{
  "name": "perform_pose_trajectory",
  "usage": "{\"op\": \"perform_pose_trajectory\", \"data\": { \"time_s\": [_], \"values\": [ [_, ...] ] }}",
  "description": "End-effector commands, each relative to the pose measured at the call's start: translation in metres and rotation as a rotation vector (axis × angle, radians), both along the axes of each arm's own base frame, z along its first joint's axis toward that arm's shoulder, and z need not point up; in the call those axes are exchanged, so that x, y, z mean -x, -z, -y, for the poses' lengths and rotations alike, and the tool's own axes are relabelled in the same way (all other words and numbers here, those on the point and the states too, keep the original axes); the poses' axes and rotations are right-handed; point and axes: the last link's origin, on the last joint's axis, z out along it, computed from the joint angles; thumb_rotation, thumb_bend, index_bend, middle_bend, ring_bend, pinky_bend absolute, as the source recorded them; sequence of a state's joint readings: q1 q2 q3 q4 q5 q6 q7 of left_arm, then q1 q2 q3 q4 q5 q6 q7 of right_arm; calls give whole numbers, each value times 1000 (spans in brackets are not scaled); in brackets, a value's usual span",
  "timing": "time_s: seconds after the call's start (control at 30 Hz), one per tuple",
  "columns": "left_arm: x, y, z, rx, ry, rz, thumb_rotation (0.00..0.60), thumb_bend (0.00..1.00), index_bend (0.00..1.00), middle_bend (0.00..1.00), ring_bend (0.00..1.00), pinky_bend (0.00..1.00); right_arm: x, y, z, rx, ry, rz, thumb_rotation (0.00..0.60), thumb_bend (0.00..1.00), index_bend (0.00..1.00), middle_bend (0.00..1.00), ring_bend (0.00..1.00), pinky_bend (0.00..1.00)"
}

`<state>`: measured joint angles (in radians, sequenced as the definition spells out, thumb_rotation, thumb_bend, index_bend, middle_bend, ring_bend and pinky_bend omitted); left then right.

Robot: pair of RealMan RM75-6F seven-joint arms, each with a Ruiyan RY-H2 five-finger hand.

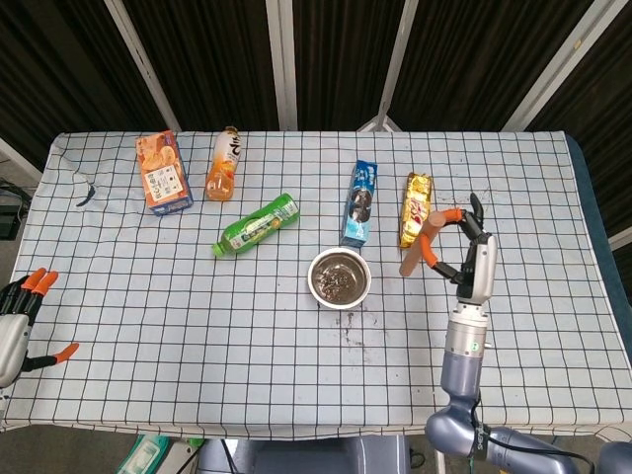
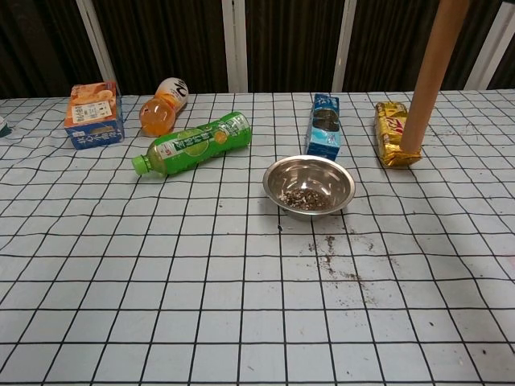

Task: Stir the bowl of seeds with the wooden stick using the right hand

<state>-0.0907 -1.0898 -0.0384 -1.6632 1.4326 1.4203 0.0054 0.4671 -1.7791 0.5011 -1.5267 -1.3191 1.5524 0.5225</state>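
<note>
Right of the bowl [image 1: 339,277], right hand [image 1: 472,259] has its fingers clamped on the wooden stick [image 1: 419,247], tilted above the table; left hand [image 1: 18,316] sits with fingers spread.

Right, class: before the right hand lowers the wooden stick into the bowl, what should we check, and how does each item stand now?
1. Right hand holds wooden stick: ok.
2. Stick tip over the steel bowl: not ok, it hangs right of it, near the gold snack packet.
3. Bowl upright, seeds inside: ok.
4. Path from stick to bowl free of objects: ok.
5. Left hand away from the bowl: ok, at the table's left edge.
6. Grip firmness: cannot tell.
</note>
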Motion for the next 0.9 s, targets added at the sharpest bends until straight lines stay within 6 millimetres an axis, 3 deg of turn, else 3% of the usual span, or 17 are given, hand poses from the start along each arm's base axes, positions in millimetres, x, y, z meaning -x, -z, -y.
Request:
{"op": "perform_pose_trajectory", "data": {
  "time_s": [0.03, 0.4, 0.9],
  "values": [
    [0, 0, -1, 2, -4, 3, 600, 24, 0, 0, 0, 0, -12, 16, 1, -34, -16, 7, 600, 693, 770, 653, 509, 0],
    [-1, -1, -2, 3, -15, 24, 600, 24, 0, 0, 0, 0, -44, 48, 8, -74, -47, 38, 600, 693, 770, 653, 509, 0],
    [-2, -1, -4, 9, -27, 42, 600, 24, 0, 0, 0, 0, -56, 90, 9, -100, -42, 56, 600, 693, 770, 653, 509, 0]
  ]
}}
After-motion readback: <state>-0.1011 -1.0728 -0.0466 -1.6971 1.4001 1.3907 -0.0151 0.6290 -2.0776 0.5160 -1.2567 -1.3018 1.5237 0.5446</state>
